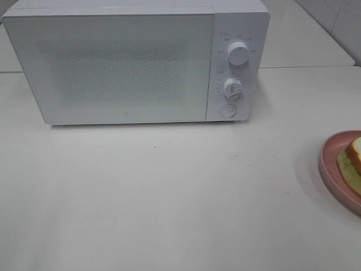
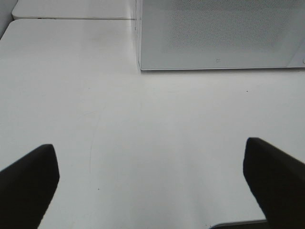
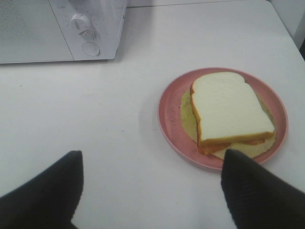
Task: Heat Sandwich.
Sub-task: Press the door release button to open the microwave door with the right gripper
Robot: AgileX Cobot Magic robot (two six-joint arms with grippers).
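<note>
Opening the shut door (image 1: 113, 68) of the microwave (image 1: 138, 59) first seems wise; both jaws stand open and empty, the sandwich (image 3: 228, 112) lying to its right.

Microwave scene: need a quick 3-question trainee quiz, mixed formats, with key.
1. True or false: the microwave has its door shut.
2. What does the sandwich lie on? A) a pink plate B) a bowl C) a tray
3. Short answer: what do the left gripper and the right gripper hold?

Key:
1. True.
2. A.
3. Nothing. Both are open over the table, and the right one is well away from the plate.
</note>
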